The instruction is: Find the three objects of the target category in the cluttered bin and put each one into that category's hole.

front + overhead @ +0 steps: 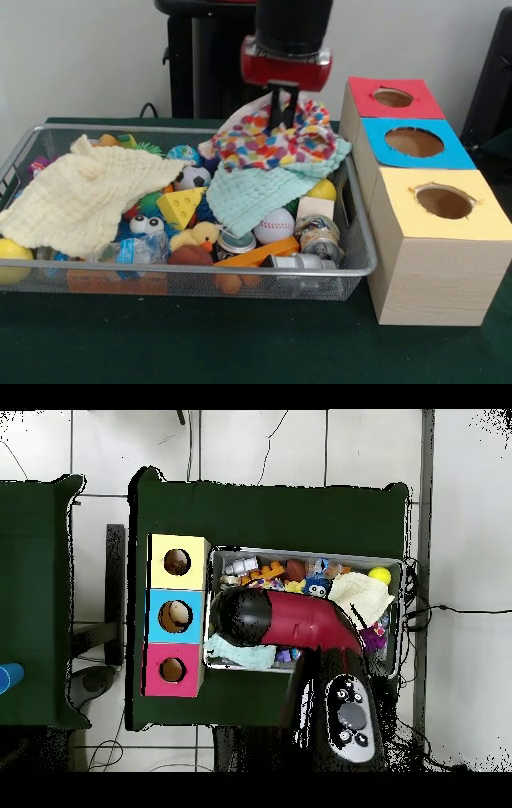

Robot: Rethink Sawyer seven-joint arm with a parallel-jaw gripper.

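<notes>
Item: gripper [281,118], closed and pinching the multicoloured cloth [276,140] at the far end of the wire bin [192,276], beside the red box [388,100]. Risk: cloth is possibly snagging the mint cloth [264,192] underneath, dragging toys out. Target objects: lying somewhere under the cloths, not identifiable.

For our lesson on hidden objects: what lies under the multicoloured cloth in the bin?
The multicoloured cloth lies on a mint green cloth, with the gripper at it. Anything beneath both cloths is covered.
</notes>
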